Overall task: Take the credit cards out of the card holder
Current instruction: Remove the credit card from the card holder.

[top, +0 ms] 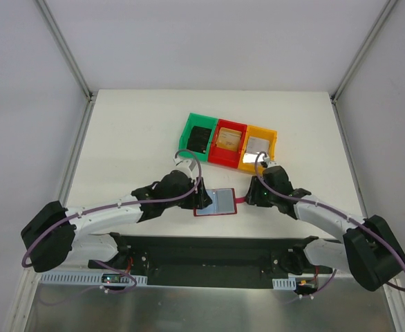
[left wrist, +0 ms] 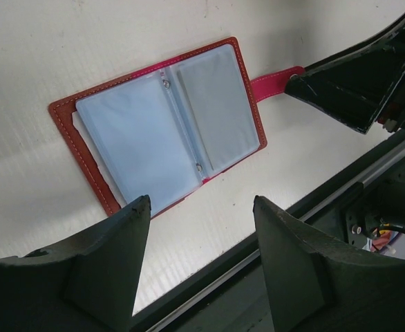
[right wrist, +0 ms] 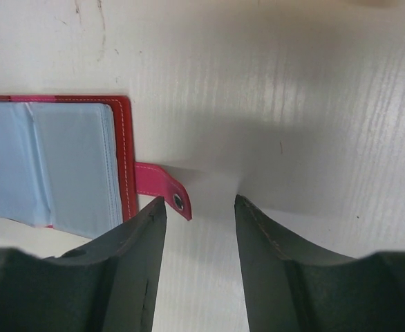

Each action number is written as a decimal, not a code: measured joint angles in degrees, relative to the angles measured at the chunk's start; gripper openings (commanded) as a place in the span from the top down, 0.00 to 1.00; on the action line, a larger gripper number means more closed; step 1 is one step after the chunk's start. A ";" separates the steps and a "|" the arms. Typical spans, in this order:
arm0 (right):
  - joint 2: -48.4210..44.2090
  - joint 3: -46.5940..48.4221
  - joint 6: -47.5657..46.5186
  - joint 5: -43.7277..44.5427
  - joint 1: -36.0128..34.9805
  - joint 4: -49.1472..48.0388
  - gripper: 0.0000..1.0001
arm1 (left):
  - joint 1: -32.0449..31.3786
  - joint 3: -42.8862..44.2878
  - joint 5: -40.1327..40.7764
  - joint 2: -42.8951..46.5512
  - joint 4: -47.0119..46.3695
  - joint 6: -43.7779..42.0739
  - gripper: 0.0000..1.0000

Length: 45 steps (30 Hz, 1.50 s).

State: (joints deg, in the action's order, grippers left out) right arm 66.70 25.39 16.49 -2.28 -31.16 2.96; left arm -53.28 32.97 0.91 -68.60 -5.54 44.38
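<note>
The holder (top: 220, 201) lies open and flat on the table (top: 119, 138) between both pincers, and its pockets look empty. The black card (top: 200, 136) sits in the green bin (top: 186, 133), the tan card (top: 229, 139) in the red bin (top: 231, 122) and the silver card (top: 258, 145) in the orange bin (top: 263, 128). The left pincer (left wrist: 201, 203) hovers open over the holder's left half. The right pincer (right wrist: 200, 200), jaws apart and gripping nothing, stands at the tab (right wrist: 157, 185). The task looks nearly done: check every sleeve, and fold the right cover over by the tab.

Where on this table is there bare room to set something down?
Bare table lies left of the green bin, behind the three bins, and right of the orange bin. The middle is crowded: the open card holder lies between the left end effector and the right end effector, close in front of the red bin.
</note>
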 measured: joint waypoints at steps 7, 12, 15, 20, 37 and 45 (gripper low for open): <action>4.57 0.76 0.92 -3.76 0.20 -5.18 0.78 | -0.02 0.00 -0.46 -0.90 -0.31 0.00 0.40; 5.44 0.76 1.40 -5.77 0.15 -6.23 1.00 | -0.02 0.00 -0.48 -1.57 -1.38 -0.02 0.41; 3.21 0.76 1.11 -5.77 -0.70 -5.44 1.00 | -0.02 0.22 -0.48 -2.36 -1.53 -0.04 0.41; -1.40 4.48 -0.98 -4.42 -4.90 -0.81 1.00 | -0.02 1.09 -0.48 -3.93 -1.92 -0.07 0.43; -5.57 9.11 -3.04 -4.09 -10.16 6.16 1.00 | -1.38 8.09 -1.18 -12.33 -2.82 -0.37 0.43; -5.60 11.19 -3.19 -3.93 -11.06 7.30 1.00 | -2.14 9.09 -2.25 -14.29 -3.19 -0.39 0.43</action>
State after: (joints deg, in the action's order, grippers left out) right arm 61.10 36.58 13.30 -6.22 -42.22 10.26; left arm -55.42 42.06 -1.34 -82.89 -8.73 43.99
